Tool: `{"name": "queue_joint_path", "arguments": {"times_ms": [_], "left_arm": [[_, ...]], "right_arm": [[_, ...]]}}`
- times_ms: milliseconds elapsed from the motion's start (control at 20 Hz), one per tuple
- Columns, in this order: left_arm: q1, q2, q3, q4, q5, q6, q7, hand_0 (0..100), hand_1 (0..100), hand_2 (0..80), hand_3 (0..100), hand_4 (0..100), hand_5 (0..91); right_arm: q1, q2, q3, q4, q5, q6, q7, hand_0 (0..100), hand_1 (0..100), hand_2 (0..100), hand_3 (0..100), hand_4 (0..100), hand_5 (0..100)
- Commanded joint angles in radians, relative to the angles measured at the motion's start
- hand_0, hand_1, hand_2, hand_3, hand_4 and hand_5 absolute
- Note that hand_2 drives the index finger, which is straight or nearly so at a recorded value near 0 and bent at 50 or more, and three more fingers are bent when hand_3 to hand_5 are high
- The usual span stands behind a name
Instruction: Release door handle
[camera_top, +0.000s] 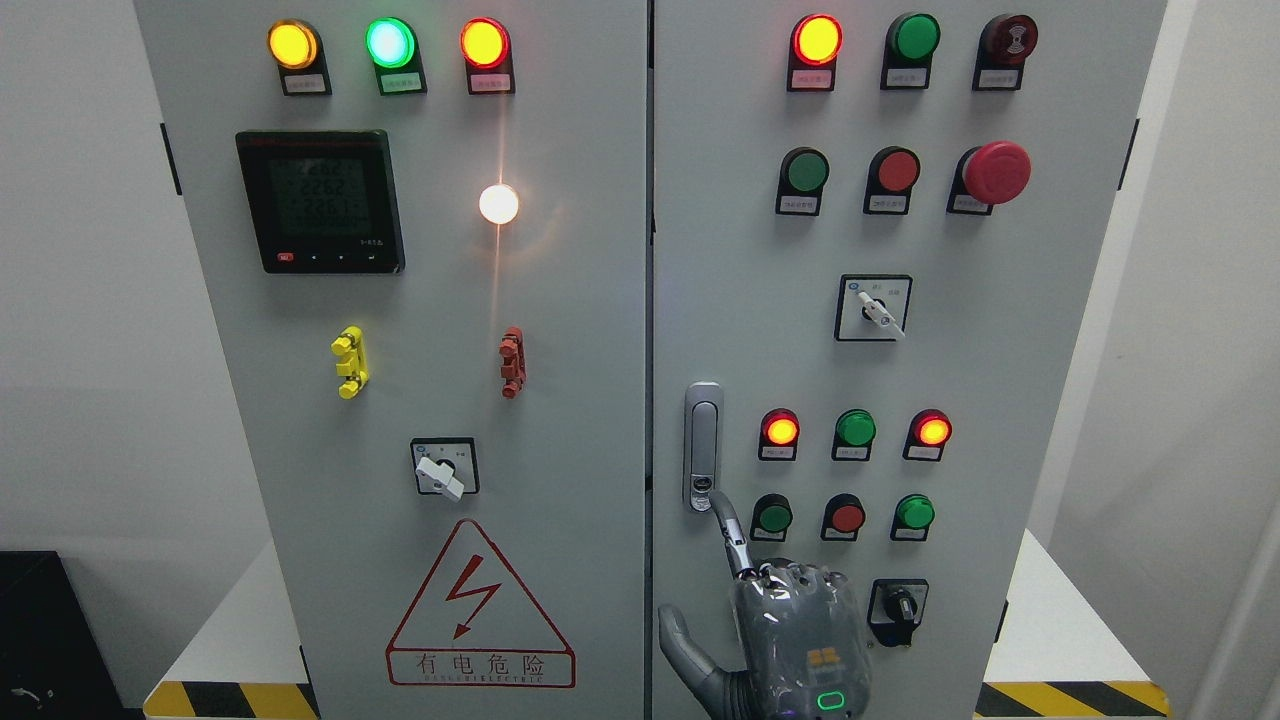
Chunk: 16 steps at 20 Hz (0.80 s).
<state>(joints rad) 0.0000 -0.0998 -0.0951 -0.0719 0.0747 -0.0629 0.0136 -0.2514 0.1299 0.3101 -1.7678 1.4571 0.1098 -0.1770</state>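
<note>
A grey two-door electrical cabinet (560, 420) fills the view, its doors meeting at a vertical seam near the middle. The left door carries a digital meter (320, 201), pilot lamps and a red lightning warning sign (480, 606); the right door carries rows of lamps and push buttons, a red emergency stop button (995, 172) and, close to the seam at lower middle, the door handle (703, 446). This handle is a slim, upright metal swing lever set in a recessed plate with a lock cylinder at its lower end; it looks rigid, smooth and probably slippery, best hooked at the lower tip. The right hand (790, 620) rises from the bottom edge, index finger (729, 530) extended up to the handle's lower end, thumb splayed left, other fingers curled, nothing gripped. The index finger is still at the handle, not letting go.
</note>
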Motion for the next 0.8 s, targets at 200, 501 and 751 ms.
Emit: {"name": "queue_joint_path", "arguments": {"times_ms": [200,501,751], "left_arm": [[0.017,0.0,0.0,0.0,0.0,0.0,0.0,12,56,0.0,0,0,0.0],[0.017,0.0,0.0,0.001,0.0,0.0,0.0,12,56,0.0,0,0,0.0],[0.017,0.0,0.0,0.0,0.0,0.0,0.0,12,56,0.0,0,0,0.0]], "right_arm": [[-0.037,0.002,0.014,0.056,0.052,0.004,0.007,34,21,10,100,100,100],[-0.037,0.005,0.012,0.057,0.054,0.007,0.007,34,21,10,100,100,100],[-0.037,0.005,0.012,0.059,0.061,0.014,0.007,33,21,10,100,100,100]]}}
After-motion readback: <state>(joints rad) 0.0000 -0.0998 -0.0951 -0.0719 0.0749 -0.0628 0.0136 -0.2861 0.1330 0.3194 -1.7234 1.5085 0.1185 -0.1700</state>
